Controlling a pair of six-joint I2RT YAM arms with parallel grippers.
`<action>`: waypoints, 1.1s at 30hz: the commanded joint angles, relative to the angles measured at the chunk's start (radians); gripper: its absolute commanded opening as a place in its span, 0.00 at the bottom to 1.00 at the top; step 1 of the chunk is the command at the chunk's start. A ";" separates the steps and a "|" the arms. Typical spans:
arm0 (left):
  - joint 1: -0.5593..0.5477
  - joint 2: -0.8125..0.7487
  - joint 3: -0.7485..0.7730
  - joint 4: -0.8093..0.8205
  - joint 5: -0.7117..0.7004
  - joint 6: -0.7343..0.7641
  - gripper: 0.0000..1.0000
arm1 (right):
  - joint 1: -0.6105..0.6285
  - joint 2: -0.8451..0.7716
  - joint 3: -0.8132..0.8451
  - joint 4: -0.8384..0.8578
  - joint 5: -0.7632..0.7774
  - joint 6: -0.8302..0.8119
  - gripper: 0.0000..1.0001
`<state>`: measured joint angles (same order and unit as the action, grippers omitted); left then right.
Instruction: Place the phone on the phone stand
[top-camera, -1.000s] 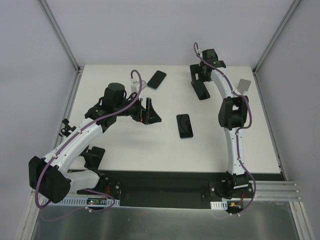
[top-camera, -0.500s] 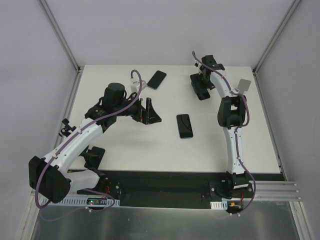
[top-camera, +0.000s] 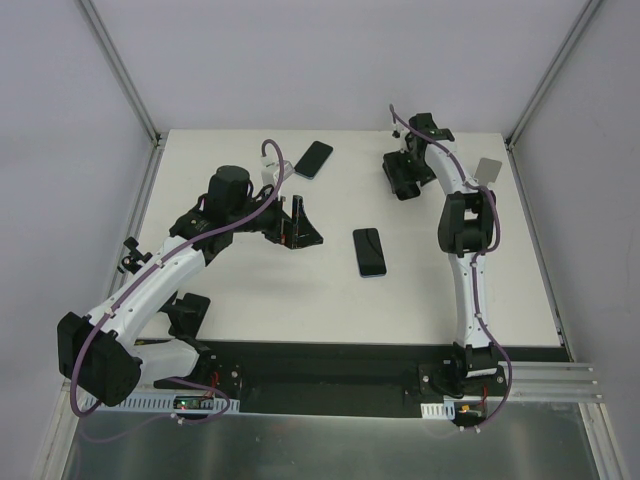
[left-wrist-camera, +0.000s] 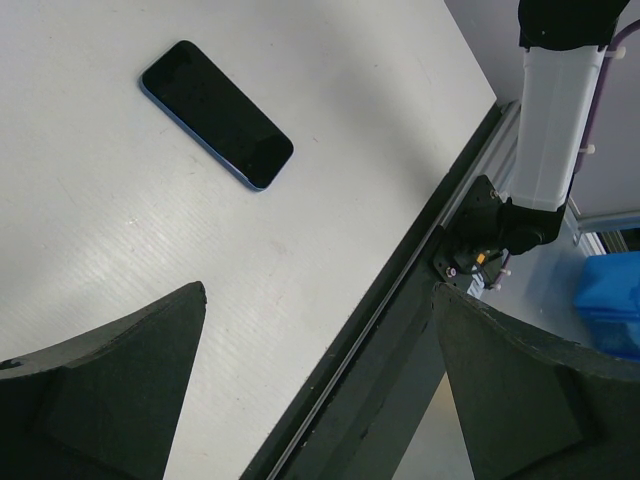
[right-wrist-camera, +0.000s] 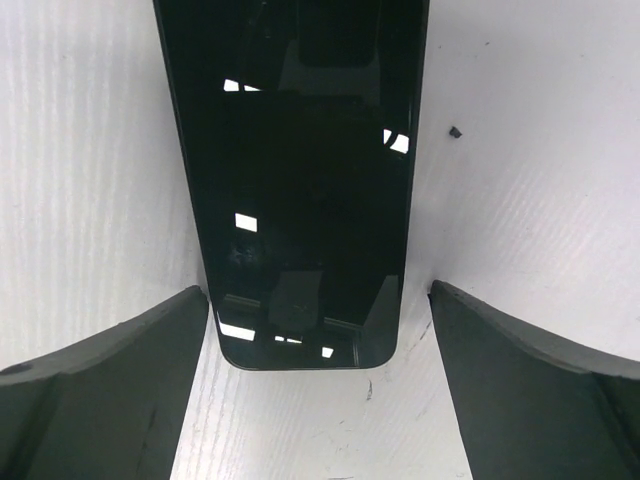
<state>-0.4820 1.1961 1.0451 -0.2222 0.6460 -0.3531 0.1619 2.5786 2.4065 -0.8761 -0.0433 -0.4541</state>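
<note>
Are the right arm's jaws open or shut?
Open: the right gripper has its jaws apart, one each side of the glossy black phone on the white table.
</note>
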 joint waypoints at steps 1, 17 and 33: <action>0.014 -0.015 0.029 0.035 0.021 0.000 0.94 | 0.022 0.006 0.014 -0.037 0.032 -0.040 0.93; 0.014 -0.009 0.027 0.043 0.041 -0.015 0.94 | 0.037 -0.200 -0.280 -0.087 -0.066 0.018 0.36; 0.014 -0.013 0.023 0.053 0.044 -0.020 0.94 | 0.062 -0.365 -0.549 -0.124 0.020 0.135 0.96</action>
<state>-0.4820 1.1965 1.0451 -0.2138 0.6731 -0.3611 0.2131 2.1654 1.7046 -0.9001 -0.0563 -0.3466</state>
